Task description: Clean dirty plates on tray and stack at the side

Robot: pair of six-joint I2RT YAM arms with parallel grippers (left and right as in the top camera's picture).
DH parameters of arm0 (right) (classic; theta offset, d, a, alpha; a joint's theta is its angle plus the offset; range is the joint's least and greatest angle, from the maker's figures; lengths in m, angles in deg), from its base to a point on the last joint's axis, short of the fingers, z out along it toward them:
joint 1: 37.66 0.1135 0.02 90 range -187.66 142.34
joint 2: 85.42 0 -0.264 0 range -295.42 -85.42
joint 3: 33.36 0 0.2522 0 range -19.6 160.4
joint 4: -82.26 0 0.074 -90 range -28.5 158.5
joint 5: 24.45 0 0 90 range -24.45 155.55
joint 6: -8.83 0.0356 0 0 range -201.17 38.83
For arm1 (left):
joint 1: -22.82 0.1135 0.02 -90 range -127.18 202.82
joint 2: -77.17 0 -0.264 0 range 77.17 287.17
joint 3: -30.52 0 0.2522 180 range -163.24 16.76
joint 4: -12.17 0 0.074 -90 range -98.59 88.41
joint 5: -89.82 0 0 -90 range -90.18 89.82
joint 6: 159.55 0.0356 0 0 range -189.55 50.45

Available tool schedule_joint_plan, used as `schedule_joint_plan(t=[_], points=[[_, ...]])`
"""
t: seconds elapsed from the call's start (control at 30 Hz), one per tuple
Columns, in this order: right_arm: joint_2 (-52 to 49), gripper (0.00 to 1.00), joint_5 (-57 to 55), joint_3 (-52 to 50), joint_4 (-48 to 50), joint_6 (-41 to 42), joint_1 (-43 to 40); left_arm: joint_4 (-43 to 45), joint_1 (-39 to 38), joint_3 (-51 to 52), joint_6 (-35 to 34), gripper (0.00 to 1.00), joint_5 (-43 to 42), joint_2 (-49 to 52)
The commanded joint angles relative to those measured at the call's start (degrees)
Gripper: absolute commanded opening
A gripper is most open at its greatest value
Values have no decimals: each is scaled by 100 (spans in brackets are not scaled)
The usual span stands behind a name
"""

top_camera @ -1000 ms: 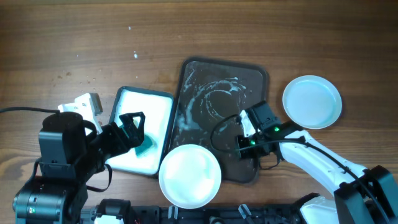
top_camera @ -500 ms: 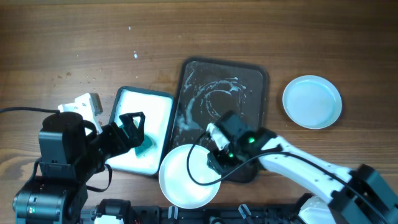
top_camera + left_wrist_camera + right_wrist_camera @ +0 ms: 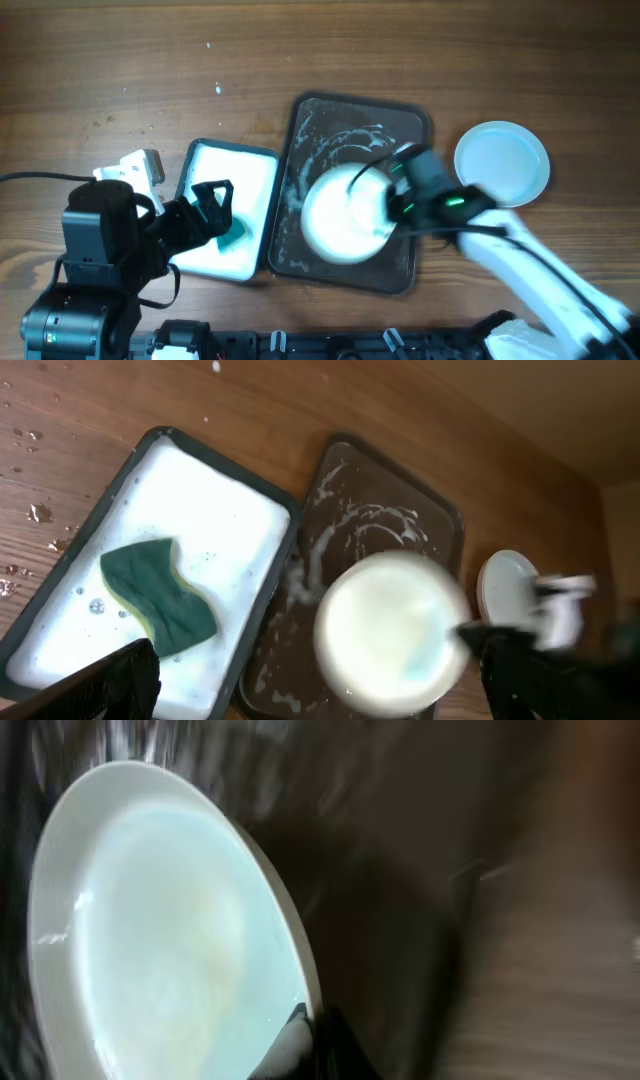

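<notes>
Right gripper looks clamped on the right rim of a plate, mid-frame over the tray (blurry, though). The side plate lies upper right, nearest that arm. Left gripper hangs spread over the sponge.

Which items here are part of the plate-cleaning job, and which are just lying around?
In the job: held plate in the right gripper, side plate right of the brown tray, sponge in the foamy green-rimmed tray, open left gripper.
Lying about: white specks and drops on the table.
</notes>
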Motion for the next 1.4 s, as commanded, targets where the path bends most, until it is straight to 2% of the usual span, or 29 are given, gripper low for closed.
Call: schedule_joint_plan(t=[0.0,0.1,0.23,0.43,0.47,0.5,0.53,0.57,0.67,0.77,0.83,0.9,0.93,0.97,1.03,1.17,1.27,1.3,1.33,1.37], points=[[629,4,201,358,50,166,-1526,13,28,-66,48,100,-46,-4],[549,4,339,356,-55,26,-2559,13,28,-66,48,100,-46,-4],[9,4,127,356,299,592,-3836,13,28,-66,48,100,-46,-4],[-1062,4,203,356,575,748,-4916,13,28,-66,48,100,-46,-4],[-1231,7,393,356,645,450,-4962,13,28,-66,48,100,-46,-4],[-1303,36,603,356,649,42,-4957,13,28,-66,48,100,-46,-4],[-1316,55,752,356,584,-90,-4924,13,28,-66,48,100,-46,-4],[-1228,58,1021,363,476,-188,-4878,13,28,-66,48,100,-46,-4],[-750,53,1976,409,205,-444,-4701,13,28,-66,48,100,-46,-4],[278,48,3355,485,-442,-929,-4181,13,28,-66,48,100,-46,-4],[1099,49,3932,507,-883,-1255,-3624,13,28,-66,48,100,-46,-4],[1961,55,4079,507,-1196,-1257,-2896,13,28,-66,48,100,-46,-4],[2371,65,4079,507,-1257,-1224,-2494,13,28,-66,48,100,-46,-4],[2684,100,4076,507,-1276,-1152,-2168,13,28,-66,48,100,-46,-4],[3276,100,4076,507,-1263,-374,-1576,13,28,-66,48,100,-46,-4],[3989,100,4072,507,-1281,2192,-1102,13,28,-66,48,100,-46,-4],[4179,97,3858,505,-1668,2332,-1102,13,28,-66,48,100,-46,-4],[4183,81,3814,507,-1762,2334,-1102,13,28,-66,48,100,-46,-4],[4183,76,3700,494,-1812,2332,-1093,13,28,-66,48,100,-46,-4],[4225,96,3399,461,-1827,2334,-1027,13,28,-66,48,100,-46,-4]])
